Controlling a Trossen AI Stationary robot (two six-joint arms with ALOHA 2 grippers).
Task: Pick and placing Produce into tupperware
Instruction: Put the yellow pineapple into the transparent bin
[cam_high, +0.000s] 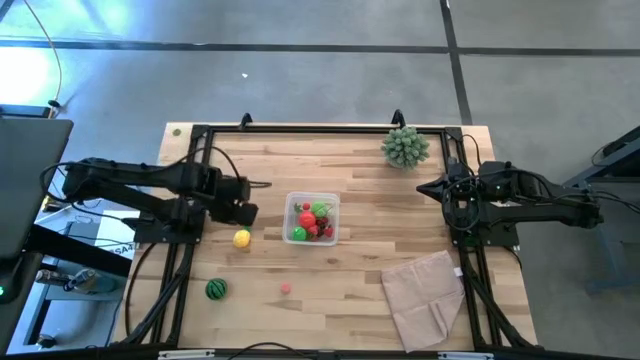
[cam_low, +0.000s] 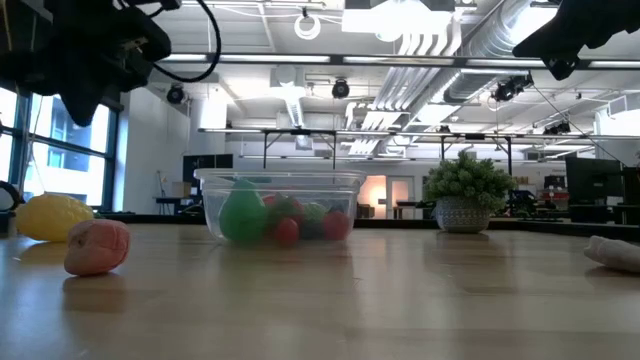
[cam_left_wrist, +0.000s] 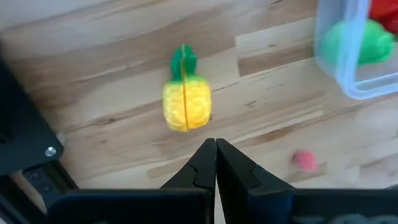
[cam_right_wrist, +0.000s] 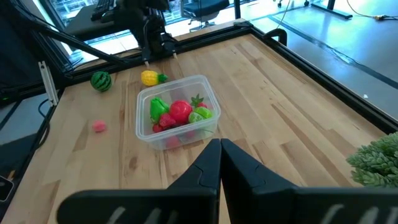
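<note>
The left gripper (cam_left_wrist: 216, 163) hangs above the desk (cam_high: 350, 170) with its fingers pressed together and holding nothing. Just beyond its tips lies the yellow pineapple (cam_left_wrist: 186, 102), close to the left wall of the tupperware (cam_high: 312, 218), which already holds several pieces of produce. I think the risk is this: if the gripper goes down closed, it will push the pineapple and it can roll away, so the fingers must open first. The melon ball (cam_high: 216, 289) and a small pink piece (cam_high: 286, 288) lie nearer. The right gripper (cam_right_wrist: 219, 163), also closed and empty, waits at the right.
</note>
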